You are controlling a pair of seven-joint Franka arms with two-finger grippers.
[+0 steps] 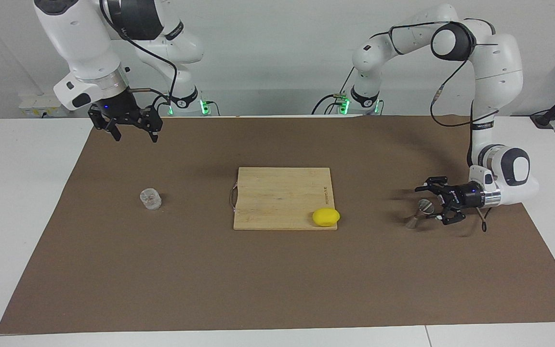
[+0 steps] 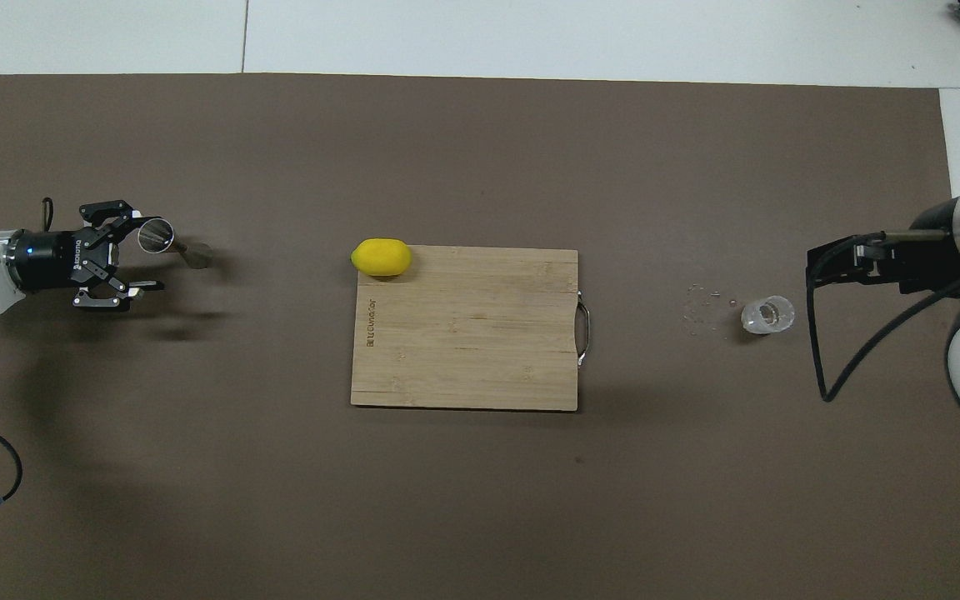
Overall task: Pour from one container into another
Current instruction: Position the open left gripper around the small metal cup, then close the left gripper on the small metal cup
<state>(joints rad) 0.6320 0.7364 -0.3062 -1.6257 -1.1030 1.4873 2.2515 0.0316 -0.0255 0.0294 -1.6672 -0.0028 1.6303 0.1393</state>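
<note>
Mat [image 2: 480, 500], brown, over the table. Board [image 2: 463, 333], wooden, centre.

Right gripper [image 1: 134, 137]: fingers spread, empty, waiting raised over the mat's right side, overhead view.

Left gripper [image 1: 430, 205]: low and level, fingers wide, nothing gripped.

Lemon [image 2: 381, 257]: board's eleven-o'clock corner, overhead view.

Cup [image 2: 767, 314]: glass, three o'clock from the board.

Jigger [image 2: 157, 236]: steel, nine o'clock, at the left gripper's fingertips, closer to one finger. Advice: centre on the narrow waist before closing, or it may tip.
</note>
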